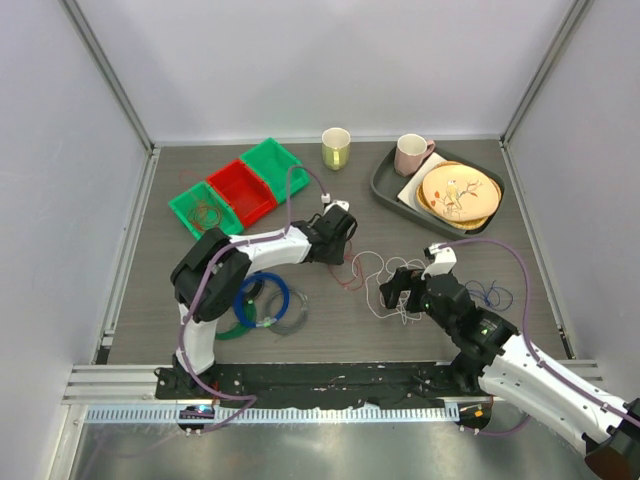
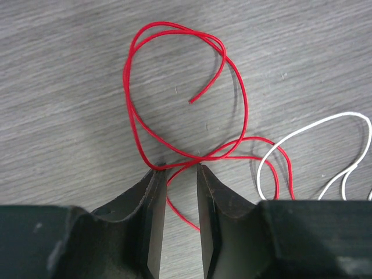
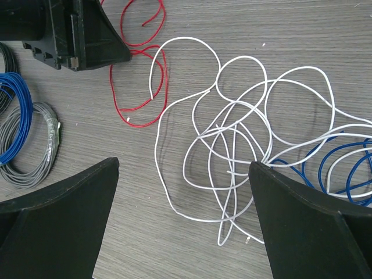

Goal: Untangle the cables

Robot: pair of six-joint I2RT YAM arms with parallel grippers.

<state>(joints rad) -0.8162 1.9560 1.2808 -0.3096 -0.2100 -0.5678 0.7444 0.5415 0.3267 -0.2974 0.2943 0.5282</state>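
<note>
Closest in, the right gripper (image 3: 185, 164) shows its two fingers (image 3: 58, 226) in the lower corners of its wrist view, spread wide and gripping nothing. Between them the white wire (image 3: 156, 148) lies knotted on the table (image 3: 325, 35), its loops crossing too thickly to trace. At 3 o'clock the blue wire (image 3: 285, 158) threads into that knot. Part of it slips behind the right finger and the rest runs off the frame. At 11 o'clock the red wire (image 3: 112, 87) curls just beside the white, next to the left gripper (image 3: 75, 35). At 9 o'clock sit blue and grey coils (image 3: 49, 145), cut off by the edge.

In the left wrist view the left gripper's jaws stand slightly apart, not clamped, and a red strand runs through the slot between the tips. The main red loop lies at 12 o'clock from the tips, its free end inside the loop. The lower stretch vanishes under the gripper body. White loops at 3 o'clock are clipped the same way. From above, the wires are too thin to follow, and the right gripper covers part of the white knot.
</note>
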